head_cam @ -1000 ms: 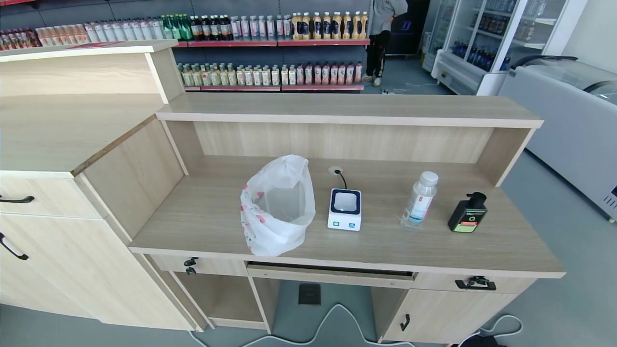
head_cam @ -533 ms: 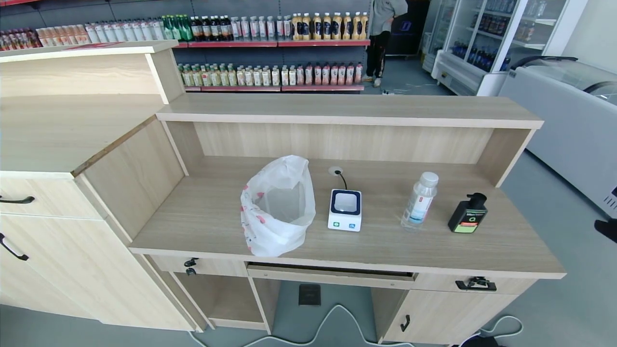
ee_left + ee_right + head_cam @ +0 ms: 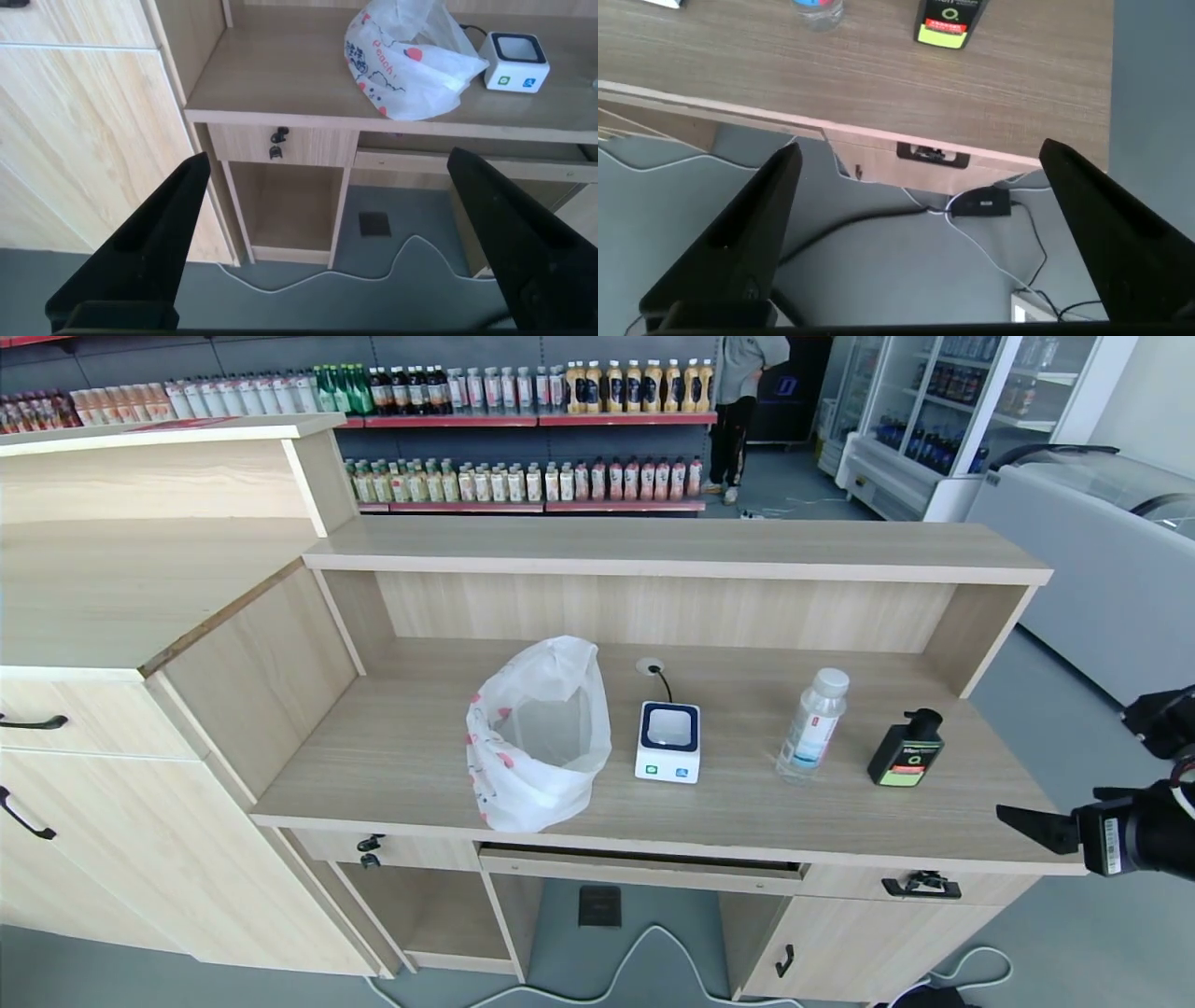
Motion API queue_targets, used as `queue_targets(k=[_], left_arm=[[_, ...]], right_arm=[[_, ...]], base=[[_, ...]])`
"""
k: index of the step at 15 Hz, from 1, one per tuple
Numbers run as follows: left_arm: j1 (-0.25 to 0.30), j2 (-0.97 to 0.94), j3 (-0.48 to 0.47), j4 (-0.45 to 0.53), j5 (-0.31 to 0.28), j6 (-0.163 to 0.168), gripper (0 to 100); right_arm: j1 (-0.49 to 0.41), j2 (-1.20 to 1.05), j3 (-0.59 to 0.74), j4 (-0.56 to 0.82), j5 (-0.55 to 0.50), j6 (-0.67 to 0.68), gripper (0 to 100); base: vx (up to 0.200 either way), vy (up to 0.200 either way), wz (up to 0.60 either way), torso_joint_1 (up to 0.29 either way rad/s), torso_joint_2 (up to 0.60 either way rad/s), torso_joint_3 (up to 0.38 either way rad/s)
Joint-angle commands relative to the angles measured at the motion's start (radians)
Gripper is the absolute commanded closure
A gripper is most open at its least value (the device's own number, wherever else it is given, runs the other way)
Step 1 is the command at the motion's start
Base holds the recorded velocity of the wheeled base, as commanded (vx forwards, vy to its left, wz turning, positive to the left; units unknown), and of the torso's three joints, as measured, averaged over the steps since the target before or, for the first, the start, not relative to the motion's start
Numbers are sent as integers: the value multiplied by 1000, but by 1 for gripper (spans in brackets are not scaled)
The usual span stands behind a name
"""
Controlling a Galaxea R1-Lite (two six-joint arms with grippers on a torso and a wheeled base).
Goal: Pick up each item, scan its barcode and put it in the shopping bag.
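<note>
1. Right tool (image 3: 1050,817), fingers spread, is hanging just off the counter's (image 3: 420,747) right end.
2. Pump bottle (image 3: 906,749) is standing upright nearest it, with the water bottle (image 3: 812,723) sitting just beyond.
3. Left tool (image 3: 327,163), spread too, is hanging well apart from both, so I'm guessing right arm's job.

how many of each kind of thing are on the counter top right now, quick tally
bottles: 2 (clear water bottle, black pump bottle)
shopping bag: 1
barcode scanner: 1
total: 4
</note>
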Motion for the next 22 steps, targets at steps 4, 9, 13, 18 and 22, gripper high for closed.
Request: queue_targets(k=[4, 9, 13, 18, 22], left_arm=[[1, 1, 0, 0, 1, 0, 0], [1, 1, 0, 0, -1, 0, 0], [1, 1, 0, 0, -1, 0, 0], [1, 1, 0, 0, 1, 0, 0], [1, 1, 0, 0, 1, 0, 0]], right_arm=[[-14, 424, -84, -342, 50, -23, 0], [104, 587, -276, -378, 177, -12, 0], [195, 668, -337, -446, 200, 2, 0], [202, 777, -351, -555, 199, -7, 0], [227, 844, -408, -604, 202, 0, 0]], base=[[0, 0, 0, 0, 0, 0], [0, 0, 0, 0, 0, 0], [0, 0, 0, 0, 0, 0], [0, 0, 0, 0, 0, 0], [0, 0, 0, 0, 0, 0]])
